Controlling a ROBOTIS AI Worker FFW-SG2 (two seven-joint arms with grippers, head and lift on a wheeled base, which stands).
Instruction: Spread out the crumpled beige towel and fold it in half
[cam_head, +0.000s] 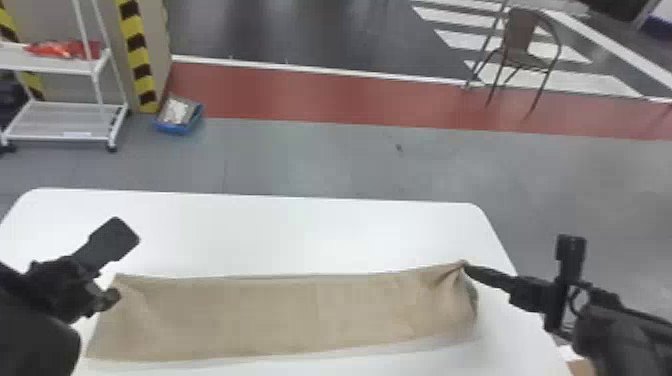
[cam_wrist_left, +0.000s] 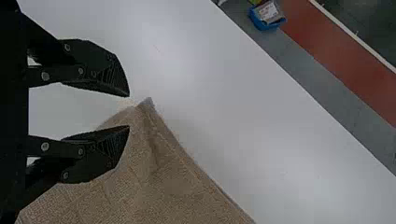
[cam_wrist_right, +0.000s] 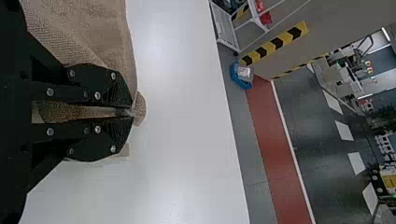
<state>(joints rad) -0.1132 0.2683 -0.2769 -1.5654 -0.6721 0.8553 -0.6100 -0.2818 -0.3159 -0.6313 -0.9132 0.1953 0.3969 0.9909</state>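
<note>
Between the parted left claw (cam_head: 106, 296) and the corner-pinching right claw (cam_head: 467, 269), the beige towel (cam_head: 280, 315) stretches lengthwise sideways (faintly creased, perhaps doubled).

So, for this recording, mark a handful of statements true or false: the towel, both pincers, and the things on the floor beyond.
1. The right pincer is closed on a corner of the towel. True.
2. The left pincer is shut tight. False: its two fingers stand apart near another corner.
3. The towel is drawn out in a long strip across the white table. True.
4. The towel is bunched up in a round heap. False: it is spread lengthwise, with some creases near its ends.
5. A chair stands on the floor beyond the table. True.
</note>
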